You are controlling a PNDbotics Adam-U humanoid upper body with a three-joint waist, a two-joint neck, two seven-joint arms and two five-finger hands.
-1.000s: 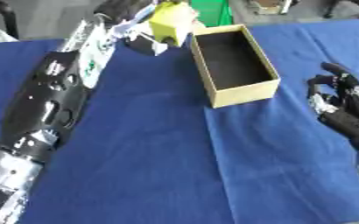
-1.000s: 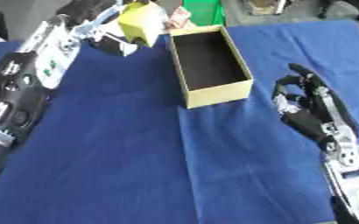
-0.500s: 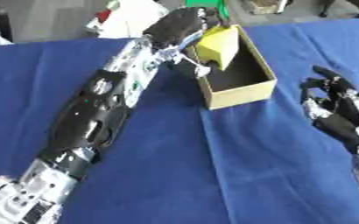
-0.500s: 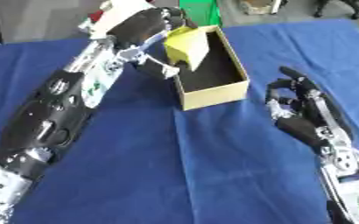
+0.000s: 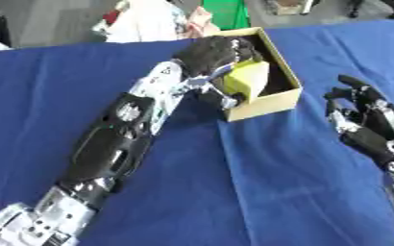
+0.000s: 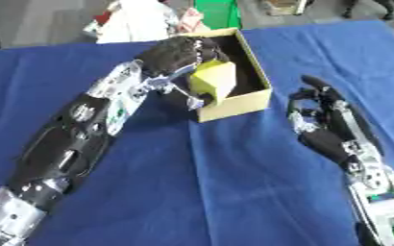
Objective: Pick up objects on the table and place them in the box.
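Your left robot hand has its fingers curled round the yellow block, holding it just over the near left part of the open cardboard box, partly within the box's rim. The box sits on the blue-covered tabletop, its dark inside showing beyond the block. Your right robot hand rests to the right of the box, apart from it, fingers relaxed and pointing forward and to the left, holding nothing.
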